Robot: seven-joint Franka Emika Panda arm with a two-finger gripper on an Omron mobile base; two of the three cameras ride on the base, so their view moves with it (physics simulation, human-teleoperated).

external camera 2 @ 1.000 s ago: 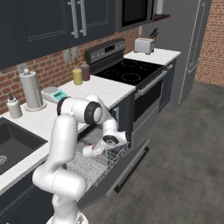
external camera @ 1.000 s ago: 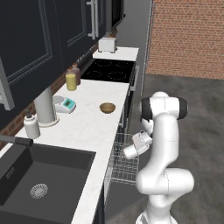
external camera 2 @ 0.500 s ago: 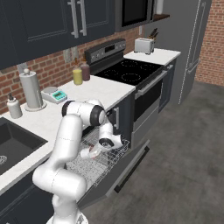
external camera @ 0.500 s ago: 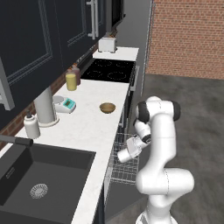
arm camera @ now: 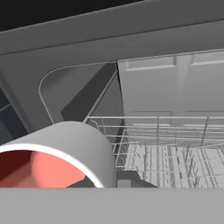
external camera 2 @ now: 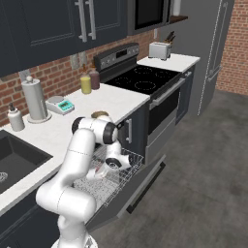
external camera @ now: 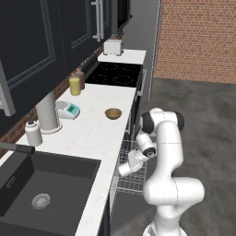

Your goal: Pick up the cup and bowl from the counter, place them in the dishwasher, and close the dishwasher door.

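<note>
Sink is sitting at the left end of the worktop, with the bowl resting farther along, well apart from the arm. Right of it, the claw is pinching the cup, holding it tilted over the wire rack of the dishwasher. Beyond, the dishwasher door is hanging open.

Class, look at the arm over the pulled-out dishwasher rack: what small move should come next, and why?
Probably lower the cup a little further into the wire rack before letting go. The gripper is shut on the cup, which hangs over the rack, while the bowl waits on the counter and the dishwasher door is open.
</note>
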